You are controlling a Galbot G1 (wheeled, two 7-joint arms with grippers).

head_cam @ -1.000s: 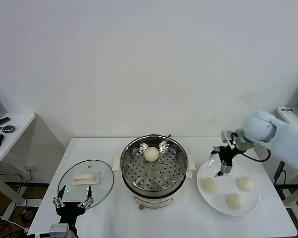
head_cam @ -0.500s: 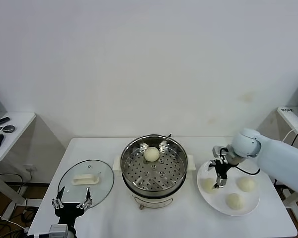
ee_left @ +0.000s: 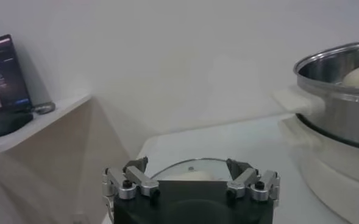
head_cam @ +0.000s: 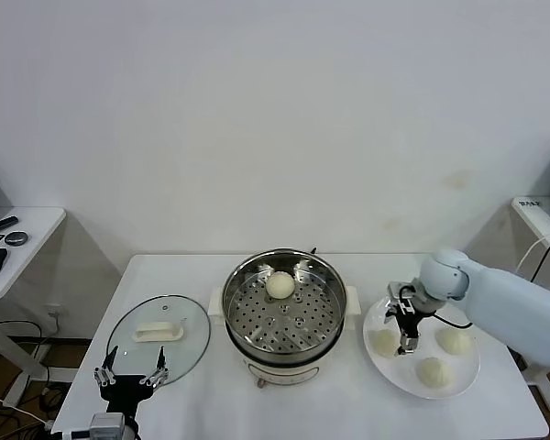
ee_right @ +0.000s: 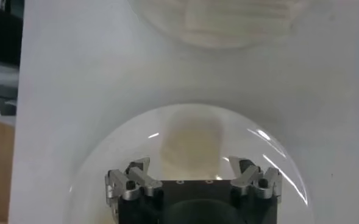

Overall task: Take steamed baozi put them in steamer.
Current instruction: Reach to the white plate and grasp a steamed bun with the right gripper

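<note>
The steamer [head_cam: 284,316] stands mid-table with one steamed baozi [head_cam: 280,285] on its perforated tray. Three more baozi lie on a white plate [head_cam: 396,378] to its right: one on the left [head_cam: 383,343], one on the right [head_cam: 454,340], one in front [head_cam: 432,371]. My right gripper [head_cam: 405,330] hangs open just above the plate, beside the left baozi. In the right wrist view that baozi [ee_right: 190,141] sits ahead of the open right gripper [ee_right: 191,167], apart from its fingers. My left gripper [head_cam: 128,377] is parked open at the table's front left.
A glass lid [head_cam: 158,335] with a white handle lies flat left of the steamer, just beyond the left gripper [ee_left: 188,165]. The steamer's wall [ee_left: 344,109] fills one side of the left wrist view. A side table [head_cam: 9,243] with dark items stands far left.
My right arm has come down and toward the steamer side, bringing the open gripper low over the plate beside the left baozi. The left arm has barely moved.
</note>
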